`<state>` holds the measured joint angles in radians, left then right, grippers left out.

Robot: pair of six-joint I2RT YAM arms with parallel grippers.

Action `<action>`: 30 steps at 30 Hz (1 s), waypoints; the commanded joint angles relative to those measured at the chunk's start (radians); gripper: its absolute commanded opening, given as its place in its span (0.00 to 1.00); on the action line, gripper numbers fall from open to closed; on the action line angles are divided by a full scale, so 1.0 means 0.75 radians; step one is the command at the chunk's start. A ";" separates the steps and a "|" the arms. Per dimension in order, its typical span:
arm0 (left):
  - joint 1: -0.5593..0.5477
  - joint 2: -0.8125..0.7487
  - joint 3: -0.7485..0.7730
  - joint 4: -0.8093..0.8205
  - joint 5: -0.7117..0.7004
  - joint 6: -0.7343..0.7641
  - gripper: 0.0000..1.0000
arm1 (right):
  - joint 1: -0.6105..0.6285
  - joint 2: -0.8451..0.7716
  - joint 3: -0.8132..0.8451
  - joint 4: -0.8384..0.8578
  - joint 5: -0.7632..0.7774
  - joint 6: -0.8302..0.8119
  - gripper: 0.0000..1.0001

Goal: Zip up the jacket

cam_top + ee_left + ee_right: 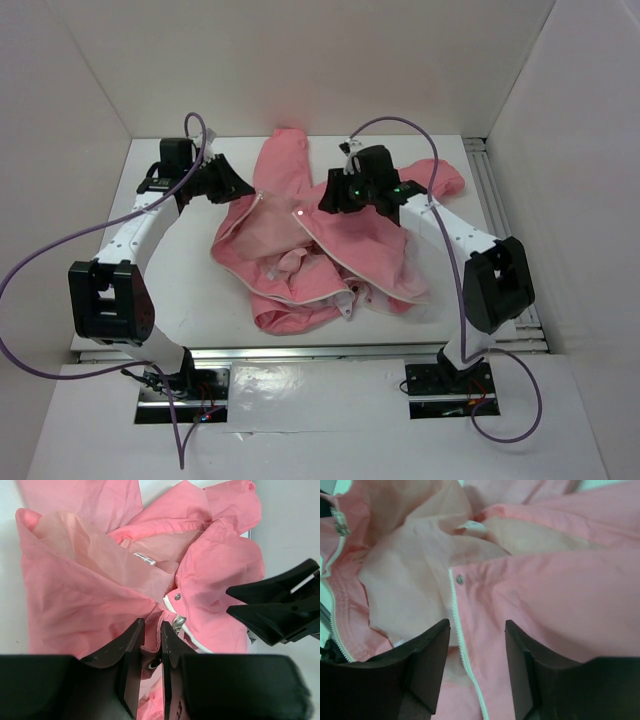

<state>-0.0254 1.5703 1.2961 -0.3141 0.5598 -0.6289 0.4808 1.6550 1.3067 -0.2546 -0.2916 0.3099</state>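
The jacket [320,250] lies crumpled and unzipped in the middle of the table [190,290], pale lining exposed. My left gripper [152,650] is pressed together on a fold of fabric at the jacket's left front edge. My right gripper [477,650] is spread wide over the right front panel, with the white zipper edging [463,655] running between its fingers. A metal snap [459,579] sits just beside that edging.

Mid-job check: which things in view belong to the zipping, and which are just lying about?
For the job:
- jacket, open and crumpled
- its white zipper edging
- left gripper, shut on the jacket's edge
- right gripper, open astride the edging

Just there:
- purple cables
- table
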 commanded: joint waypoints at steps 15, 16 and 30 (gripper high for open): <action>-0.044 -0.040 0.047 0.028 0.025 0.002 0.00 | 0.142 0.403 0.401 -0.074 0.035 -0.098 0.60; -0.044 -0.040 0.047 0.028 0.025 0.002 0.00 | 0.142 0.403 0.401 -0.074 0.035 -0.098 0.57; -0.056 -0.040 0.035 0.040 0.025 0.002 0.00 | 0.142 0.268 0.262 0.035 0.094 -0.049 0.07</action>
<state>-0.0559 1.5703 1.2961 -0.3138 0.5598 -0.6312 0.5831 1.9514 1.5333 -0.2848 -0.2554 0.2630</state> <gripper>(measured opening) 0.297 0.118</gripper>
